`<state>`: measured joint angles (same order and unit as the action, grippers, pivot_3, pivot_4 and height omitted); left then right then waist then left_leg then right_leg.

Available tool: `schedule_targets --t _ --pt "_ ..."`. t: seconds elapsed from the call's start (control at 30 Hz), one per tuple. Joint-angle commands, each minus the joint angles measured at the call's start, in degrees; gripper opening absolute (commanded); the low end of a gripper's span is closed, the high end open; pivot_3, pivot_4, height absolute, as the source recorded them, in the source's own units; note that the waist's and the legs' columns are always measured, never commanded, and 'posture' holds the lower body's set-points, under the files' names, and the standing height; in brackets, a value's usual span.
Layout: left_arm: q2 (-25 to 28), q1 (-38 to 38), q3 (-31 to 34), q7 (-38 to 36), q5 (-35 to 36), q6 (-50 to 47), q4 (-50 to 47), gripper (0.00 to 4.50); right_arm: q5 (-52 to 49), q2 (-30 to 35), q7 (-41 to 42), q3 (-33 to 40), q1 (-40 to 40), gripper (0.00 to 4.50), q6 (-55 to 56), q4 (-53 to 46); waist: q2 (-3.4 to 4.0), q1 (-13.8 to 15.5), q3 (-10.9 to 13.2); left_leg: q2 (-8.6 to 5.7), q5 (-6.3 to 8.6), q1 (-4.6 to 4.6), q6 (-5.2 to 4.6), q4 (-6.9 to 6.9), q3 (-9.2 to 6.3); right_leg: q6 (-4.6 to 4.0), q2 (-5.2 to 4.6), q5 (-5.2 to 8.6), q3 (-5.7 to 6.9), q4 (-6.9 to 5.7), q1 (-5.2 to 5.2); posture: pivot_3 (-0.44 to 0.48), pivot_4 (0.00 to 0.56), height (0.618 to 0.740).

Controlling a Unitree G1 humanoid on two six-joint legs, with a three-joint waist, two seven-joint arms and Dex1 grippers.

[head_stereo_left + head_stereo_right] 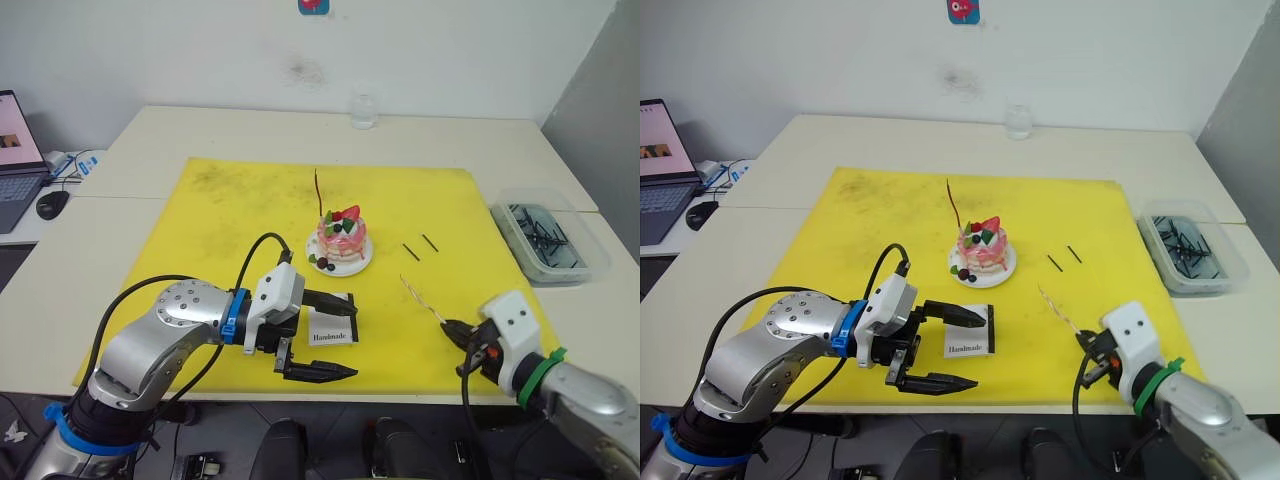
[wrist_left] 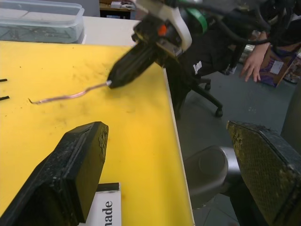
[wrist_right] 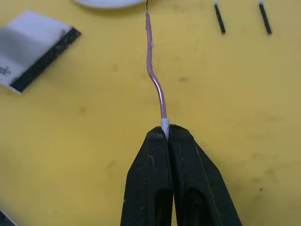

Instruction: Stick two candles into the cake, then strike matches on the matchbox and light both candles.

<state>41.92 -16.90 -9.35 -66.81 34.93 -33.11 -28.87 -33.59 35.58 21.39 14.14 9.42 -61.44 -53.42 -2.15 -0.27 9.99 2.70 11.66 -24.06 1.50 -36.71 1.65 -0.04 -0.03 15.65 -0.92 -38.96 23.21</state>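
Observation:
A small pink cake [image 1: 342, 236] on a white plate [image 1: 357, 266] sits mid-mat, with one thin dark candle [image 1: 318, 192] standing in it. My right gripper [image 1: 452, 328] is shut on the pale end of a second wavy candle [image 3: 155, 80], which points toward the cake just above the yellow mat. The white matchbox [image 1: 332, 326] lies in front of the cake. My left gripper [image 1: 340, 338] is open, one finger over the box's far edge and the other nearer the mat's front edge. Two short dark matches [image 1: 420, 246] lie right of the cake.
The yellow mat [image 1: 220, 220] covers the table's middle. A clear plastic bin [image 1: 548, 236] with several dark sticks stands at the right. A glass [image 1: 363, 111] stands at the back edge. A laptop [image 1: 18, 160] and mouse [image 1: 52, 204] are at far left.

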Motion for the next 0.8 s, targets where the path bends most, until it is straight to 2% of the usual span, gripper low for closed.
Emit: schedule_targets --t 0.03,0.13,0.27,0.4,0.47,0.7,0.8 --pt "0.01 -0.22 0.25 0.52 1.25 -0.16 -3.12 4.5 -5.43 3.96 3.41 7.58 -2.6 0.03 -3.24 -0.84 0.0 0.02 0.0 0.0 0.0 0.0 0.0 0.0 -0.02 0.0 0.0 0.0 0.02 0.01 -0.01 0.0 0.15 0.74" --pt "-0.11 -0.34 0.06 0.64 2.37 -1.02 -4.34 4.5 -3.89 13.02 11.67 13.08 0.34 0.03 -0.35 4.08 0.03 0.1 0.02 -0.03 0.0 -0.02 0.0 0.02 0.0 -0.01 0.0 0.01 0.0 0.04 0.0 0.0 0.15 0.74" --pt "-0.55 -1.0 -0.38 0.99 3.25 -1.97 -5.13 4.5 2.88 20.02 22.25 17.4 9.88 0.03 10.79 13.97 0.01 0.41 0.02 -0.08 0.02 -0.08 -0.04 0.03 0.0 -0.02 0.0 0.03 0.07 0.14 -0.02 0.0 0.15 0.74" --pt "-1.33 -2.3 -0.98 1.47 3.7 -2.7 -4.74 4.5 5.99 21.03 29.16 18.32 15.45 0.03 18.69 21.53 0.01 0.2 0.02 -0.06 0.03 -0.07 -0.05 0.02 -0.03 0.06 0.02 -0.01 0.06 0.12 -0.02 0.0 0.15 0.74" --pt "-1.44 -2.66 -1.07 1.35 3.72 -2.83 -4.46 4.5 7.52 20.83 30.04 17.57 16.3 0.03 20.91 23.61 0.02 0.03 0.02 -0.05 0.03 -0.03 -0.05 0.02 -0.04 0.04 0.03 0.0 0.05 0.08 -0.02 0.0 0.15 0.74" --pt "-1.75 -3.33 -1.3 1.29 3.43 -2.57 -3.56 4.5 7.49 20.45 29.75 15.47 14.46 0.03 18.63 25.69 0.03 -0.18 0.02 -0.05 0.03 0.07 -0.05 0.01 -0.02 0.01 0.05 0.02 0.0 0.01 -0.04 0.0 0.15 0.74" --pt "-1.92 -3.27 -1.59 1.74 2.96 -2.29 -3.77 4.5 8.08 20.53 28.98 14.78 14.14 0.73 17.55 25.39 0.03 -0.05 0.02 -0.07 0.03 0.04 -0.05 0.01 -0.01 0.02 0.08 0.01 0.0 0.03 -0.05 0.0 0.15 0.74"
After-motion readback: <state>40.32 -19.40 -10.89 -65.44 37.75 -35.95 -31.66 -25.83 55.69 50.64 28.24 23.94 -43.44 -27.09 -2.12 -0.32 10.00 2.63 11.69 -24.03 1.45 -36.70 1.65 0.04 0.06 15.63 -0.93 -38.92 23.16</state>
